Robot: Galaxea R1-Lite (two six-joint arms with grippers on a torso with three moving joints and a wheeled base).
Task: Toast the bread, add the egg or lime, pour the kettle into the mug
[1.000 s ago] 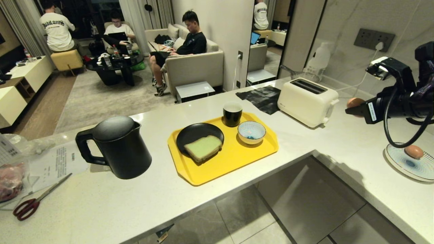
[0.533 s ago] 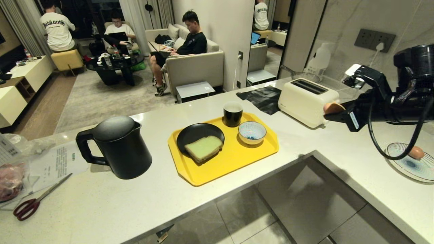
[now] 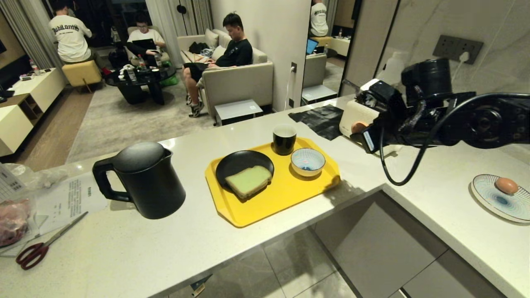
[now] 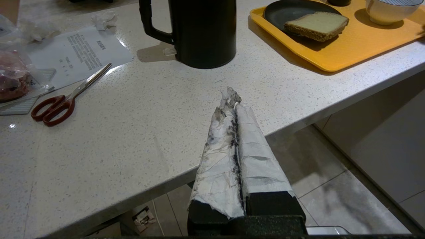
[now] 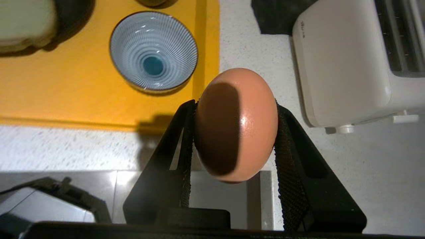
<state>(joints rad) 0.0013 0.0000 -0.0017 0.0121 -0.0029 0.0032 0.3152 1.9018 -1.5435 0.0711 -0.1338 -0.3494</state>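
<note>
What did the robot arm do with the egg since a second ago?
The right gripper, shut on the egg, carried it leftward from the counter's right end, past the toaster, toward the yellow tray. Nothing was let go. The second egg on the striped plate, the kettle, bread, mug and the shut left gripper stayed put.

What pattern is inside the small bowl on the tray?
Fine blue-and-white stripes running down to a solid blue centre; the bowl shows best in the right wrist view.

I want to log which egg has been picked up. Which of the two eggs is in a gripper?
The egg clamped between the right gripper's fingers, near the toaster. The other egg lies untouched on the striped plate at far right.
</note>
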